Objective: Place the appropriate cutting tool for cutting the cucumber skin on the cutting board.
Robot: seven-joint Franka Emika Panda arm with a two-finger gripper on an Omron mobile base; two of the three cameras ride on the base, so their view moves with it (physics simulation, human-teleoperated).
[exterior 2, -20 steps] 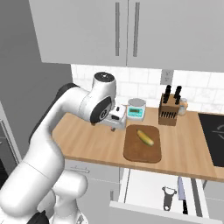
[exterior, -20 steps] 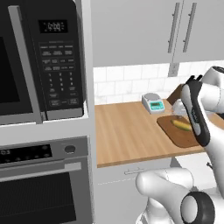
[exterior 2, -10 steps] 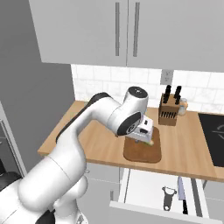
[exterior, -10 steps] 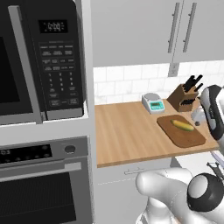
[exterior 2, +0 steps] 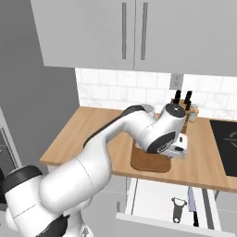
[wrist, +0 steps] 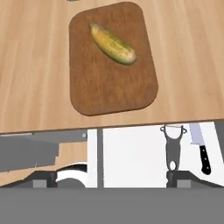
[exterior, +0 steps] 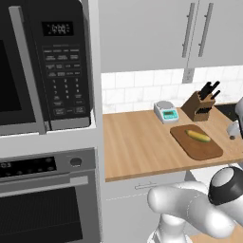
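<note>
The yellow-green cucumber [wrist: 112, 44] lies on the dark-brown wooden cutting board [wrist: 113, 85] on the light bench [wrist: 35, 87]. The hand [exterior 2: 178, 147] hangs spread, empty, above an open white drawer [wrist: 131, 155] holding a dark peeler [wrist: 173, 146] and black-handled knife [wrist: 201, 148].

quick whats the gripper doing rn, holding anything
Gripper: open, holding nothing, above the open drawer with the peeler and knife in it.

Knife block [exterior: 201, 105] stands beside a small scale [exterior: 166, 112] on countertop [exterior: 137, 144].
</note>
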